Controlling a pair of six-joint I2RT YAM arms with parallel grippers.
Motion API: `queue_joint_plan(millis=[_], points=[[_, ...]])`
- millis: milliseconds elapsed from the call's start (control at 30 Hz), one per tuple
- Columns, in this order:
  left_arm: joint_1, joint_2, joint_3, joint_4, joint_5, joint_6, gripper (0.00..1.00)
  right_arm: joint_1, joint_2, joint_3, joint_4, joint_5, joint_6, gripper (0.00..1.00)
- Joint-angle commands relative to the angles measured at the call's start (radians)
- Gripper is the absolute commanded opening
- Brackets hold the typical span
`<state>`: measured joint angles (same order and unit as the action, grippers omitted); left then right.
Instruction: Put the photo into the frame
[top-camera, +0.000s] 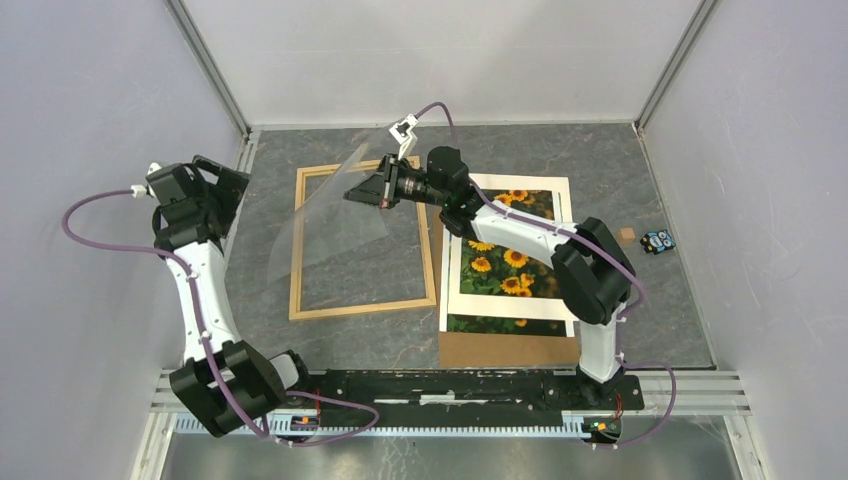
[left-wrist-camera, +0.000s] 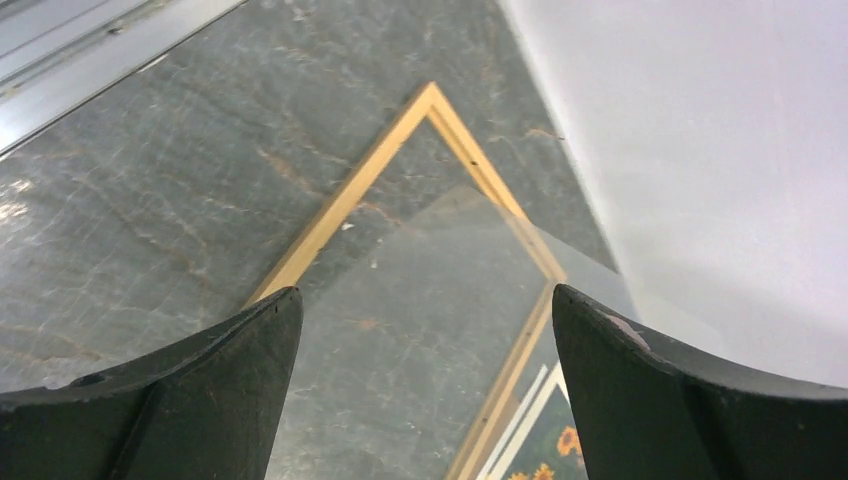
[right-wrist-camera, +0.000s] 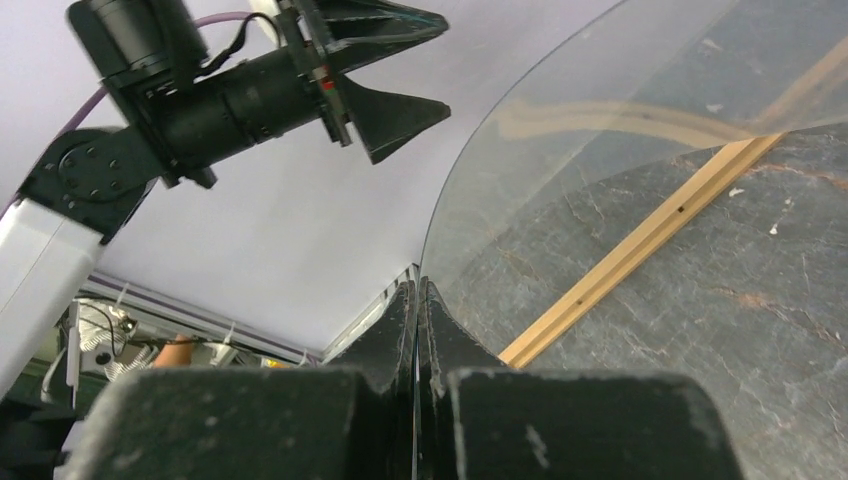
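The light wood frame (top-camera: 296, 245) lies flat on the grey table, left of centre. The sunflower photo (top-camera: 505, 265) lies to its right under a white mat (top-camera: 560, 195), on a brown board (top-camera: 500, 350). My right gripper (top-camera: 352, 194) is shut on the edge of a clear sheet (top-camera: 330, 215) and holds it tilted above the frame. The right wrist view shows the closed tips (right-wrist-camera: 417, 285) pinching the sheet (right-wrist-camera: 620, 130) over a frame strip (right-wrist-camera: 640, 240). My left gripper (left-wrist-camera: 425, 295) is open and empty to the left of the frame, and it also shows in the right wrist view (right-wrist-camera: 445, 62).
A small brown cube (top-camera: 626, 236) and a small blue-black toy (top-camera: 657, 241) lie near the right wall. White walls enclose the table on three sides. A metal rail (top-camera: 450, 385) with the arm bases runs along the near edge.
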<state>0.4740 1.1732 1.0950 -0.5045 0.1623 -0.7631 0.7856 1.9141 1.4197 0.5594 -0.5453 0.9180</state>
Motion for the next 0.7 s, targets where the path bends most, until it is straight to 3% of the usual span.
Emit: queue_joint_plan(millis=[0,300,667], points=[[-0.01,-0.048,0.07,-0.001,0.091,0.014,1.0,0.008,0.054,0.132,0.032,-0.024,0.003,0.0],[-0.054,-0.097,0.075,0.037,0.173,0.017,1.0,0.022,0.09,0.231,-0.001,-0.007,-0.005,0.0],[-0.113,-0.133,0.03,0.063,0.123,0.052,1.0,0.022,0.191,0.134,0.124,-0.004,0.06,0.0]])
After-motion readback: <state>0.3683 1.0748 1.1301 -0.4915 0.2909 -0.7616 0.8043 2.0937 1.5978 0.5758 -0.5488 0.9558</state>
